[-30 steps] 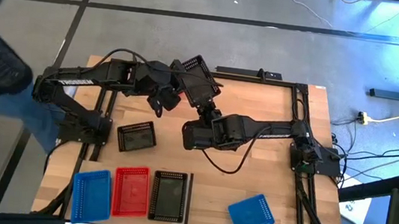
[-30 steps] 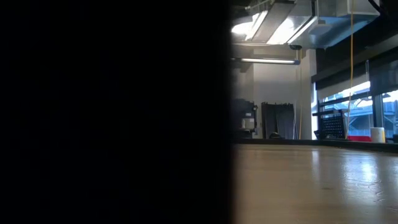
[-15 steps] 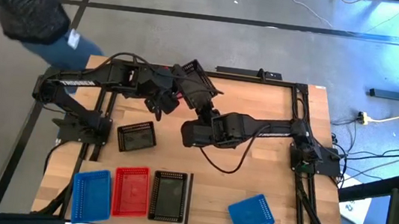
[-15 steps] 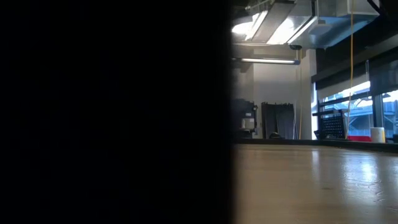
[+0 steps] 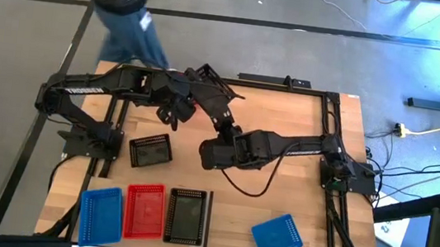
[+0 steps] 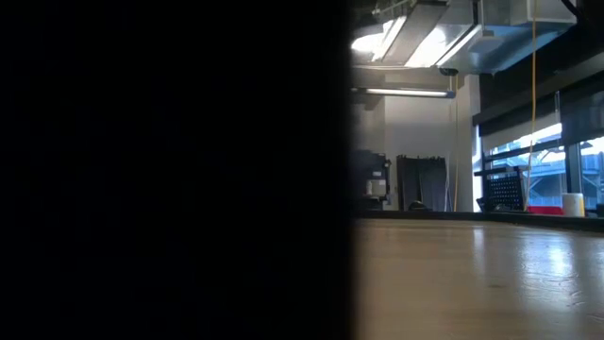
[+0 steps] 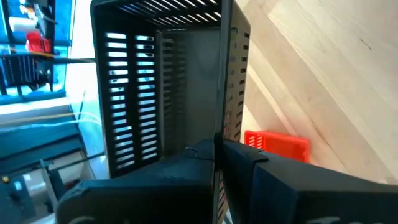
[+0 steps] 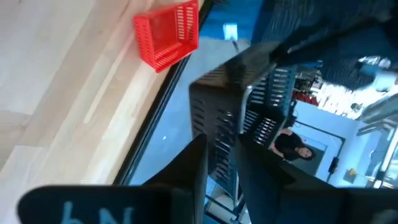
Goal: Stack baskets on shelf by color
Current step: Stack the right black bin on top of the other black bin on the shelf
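Your left claw (image 5: 193, 94) is clamped shut on the wall of a black basket (image 5: 209, 91), held in the air over the far middle of the desk (image 5: 300, 149). Your right claw (image 5: 225, 117) sits just beside the same basket with its fingers parted around the wall, no longer gripping. This looks like a hand-over, so draw the right claw clear along the line of the wall before the left arm swings; a finger catching in the mesh could twist the basket out of the grip.

The left wrist view shows the black basket (image 7: 165, 81) pinched by one side wall, its opening turned sideways, not up, its long axis running away from the claw. You will likely need to roll the wrist so the opening faces up before lowering.

On the near left a blue basket (image 5: 101, 213), a red one (image 5: 143, 210) and a black one (image 5: 186, 216) stand in a row, side by side. Nest it squarely into that black one.
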Available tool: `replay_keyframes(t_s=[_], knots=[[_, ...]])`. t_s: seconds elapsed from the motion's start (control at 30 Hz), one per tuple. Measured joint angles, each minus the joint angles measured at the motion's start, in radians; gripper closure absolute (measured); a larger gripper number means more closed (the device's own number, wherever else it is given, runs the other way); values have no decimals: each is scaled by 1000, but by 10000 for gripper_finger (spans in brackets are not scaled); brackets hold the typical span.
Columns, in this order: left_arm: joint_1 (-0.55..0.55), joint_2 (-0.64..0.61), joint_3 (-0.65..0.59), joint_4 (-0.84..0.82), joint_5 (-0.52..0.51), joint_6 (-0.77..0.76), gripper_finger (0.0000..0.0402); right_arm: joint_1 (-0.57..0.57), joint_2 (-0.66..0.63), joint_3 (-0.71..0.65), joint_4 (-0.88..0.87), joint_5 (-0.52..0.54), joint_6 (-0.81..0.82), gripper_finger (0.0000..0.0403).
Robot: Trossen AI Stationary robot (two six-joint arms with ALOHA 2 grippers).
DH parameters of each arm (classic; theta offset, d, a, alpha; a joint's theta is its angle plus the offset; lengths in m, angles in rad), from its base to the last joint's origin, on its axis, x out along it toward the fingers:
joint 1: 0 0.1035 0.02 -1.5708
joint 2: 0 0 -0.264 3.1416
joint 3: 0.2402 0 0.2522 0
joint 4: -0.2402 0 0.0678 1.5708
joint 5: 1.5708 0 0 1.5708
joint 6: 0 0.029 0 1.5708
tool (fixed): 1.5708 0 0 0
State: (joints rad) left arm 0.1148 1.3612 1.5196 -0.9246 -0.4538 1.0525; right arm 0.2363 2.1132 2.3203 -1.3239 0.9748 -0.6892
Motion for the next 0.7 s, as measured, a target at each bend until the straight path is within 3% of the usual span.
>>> replay_keyframes(t_s=[0.2,0.37,0.7], knots=[[15,-18,0,-31,4,-51,401,52,-4,0,-3,102,3,316],[18,-37,-1,-45,33,-56,401,109,-23,8,-12,101,13,316],[-40,-111,-2,-90,77,-104,401,194,-159,37,-29,99,388,316]])
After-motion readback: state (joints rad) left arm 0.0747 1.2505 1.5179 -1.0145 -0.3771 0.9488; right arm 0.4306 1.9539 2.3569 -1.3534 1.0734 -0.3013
